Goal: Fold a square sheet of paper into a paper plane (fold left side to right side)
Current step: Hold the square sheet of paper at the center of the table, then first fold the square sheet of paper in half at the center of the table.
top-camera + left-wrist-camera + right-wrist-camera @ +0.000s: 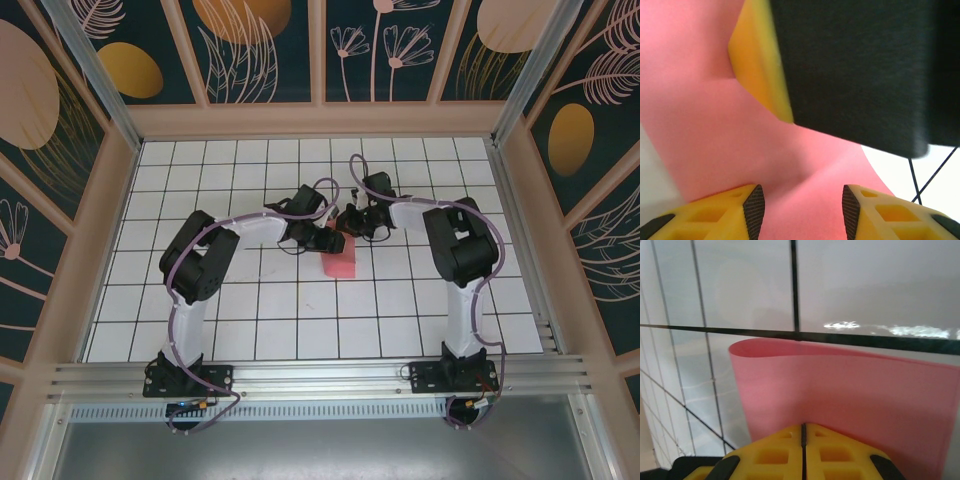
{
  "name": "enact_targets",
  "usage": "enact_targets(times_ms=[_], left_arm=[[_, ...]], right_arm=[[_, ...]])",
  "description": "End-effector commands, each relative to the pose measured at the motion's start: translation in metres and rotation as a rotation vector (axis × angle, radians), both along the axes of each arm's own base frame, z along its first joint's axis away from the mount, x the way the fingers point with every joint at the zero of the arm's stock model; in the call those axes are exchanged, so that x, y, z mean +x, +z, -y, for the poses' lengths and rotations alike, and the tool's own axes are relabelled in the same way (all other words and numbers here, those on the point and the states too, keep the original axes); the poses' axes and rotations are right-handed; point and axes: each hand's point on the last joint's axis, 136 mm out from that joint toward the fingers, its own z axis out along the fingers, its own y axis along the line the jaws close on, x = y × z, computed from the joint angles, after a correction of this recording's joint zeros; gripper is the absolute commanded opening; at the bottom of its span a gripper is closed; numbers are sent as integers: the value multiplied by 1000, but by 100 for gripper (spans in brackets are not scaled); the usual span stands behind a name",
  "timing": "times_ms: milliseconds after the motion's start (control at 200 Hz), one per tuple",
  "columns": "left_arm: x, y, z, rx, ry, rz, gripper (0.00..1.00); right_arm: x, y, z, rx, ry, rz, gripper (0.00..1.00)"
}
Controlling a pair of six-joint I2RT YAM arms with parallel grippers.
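Note:
The square sheet of paper (341,265) is salmon pink and lies doubled over near the middle of the table, its rounded, uncreased bend (747,347) at the left of the right wrist view. My right gripper (803,427) is shut, and its yellow tips rest against the sheet's (855,390) upper layer with nothing visible between them. My left gripper (802,202) is open just over the paper (730,140), which spreads beyond its two pads. The right gripper's yellow finger (760,60) and black body sit close ahead of it. From above, both grippers (328,240) (352,224) meet over the sheet's middle and far part.
The table (300,320) is white with a black grid. Wooden walls with painted panels (105,230) close it in at left, right and back. A metal rail (320,380) holding both arm bases runs along the near edge.

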Motion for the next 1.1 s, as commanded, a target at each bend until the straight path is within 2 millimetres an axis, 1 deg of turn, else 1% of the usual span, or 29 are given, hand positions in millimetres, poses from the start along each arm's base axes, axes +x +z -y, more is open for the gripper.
enact_targets(times_ms=[0,110,410,656,766,936,1096], left_arm=[[-25,-28,-15,63,-35,-71,50],[-35,-27,-15,51,-69,-66,50],[-66,-20,-12,-11,-146,-71,49],[-87,-17,-14,-28,-169,-83,49],[-95,-15,-11,-32,-183,-81,49],[-101,-14,-10,-29,-182,-83,49],[-112,-14,-9,-27,-191,-88,49]], right_arm=[[2,-12,6,-63,-6,-15,10],[-3,-25,12,-101,-14,-45,10],[-11,-33,16,-112,-26,-71,10],[-13,-36,17,-112,-29,-80,10],[-14,-36,17,-112,-29,-85,10],[-14,-35,16,-114,-28,-82,10],[-13,-35,16,-114,-28,-83,10]])
